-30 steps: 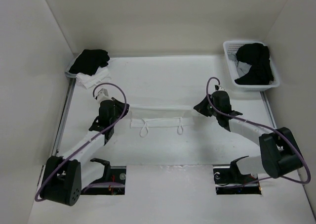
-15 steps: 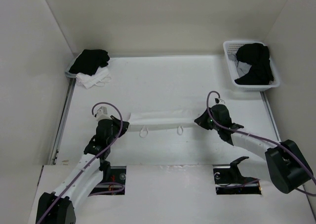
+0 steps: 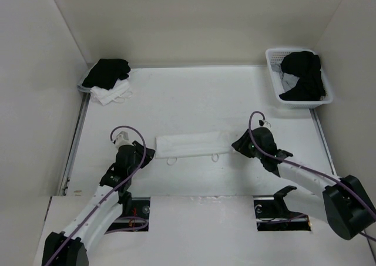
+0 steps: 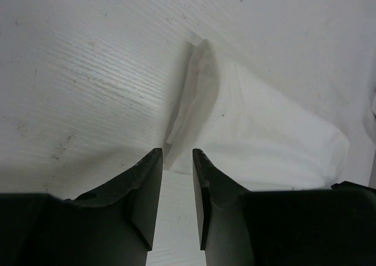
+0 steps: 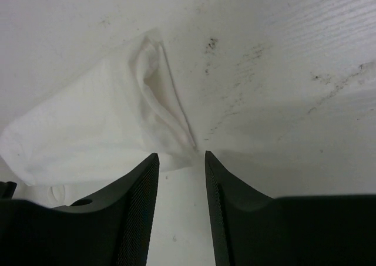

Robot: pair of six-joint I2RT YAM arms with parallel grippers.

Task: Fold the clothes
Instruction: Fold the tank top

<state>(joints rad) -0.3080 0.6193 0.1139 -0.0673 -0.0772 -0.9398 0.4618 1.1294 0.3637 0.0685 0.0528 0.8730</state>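
White counter (image 3: 194,96). Item: thin white sleeveless camisole top (image 3: 191,143), mid-counter, lying flat as a narrow folded band between the arms. Left fingers (image 4: 147,189), right fingers (image 5: 138,201): parted, holding nothing, one at each end. Judged: lengthwise fold done; crosswise folds remain.

Top view high over the table (image 3: 194,96); wrist views close above opposite ends of camisole (image 3: 191,143)
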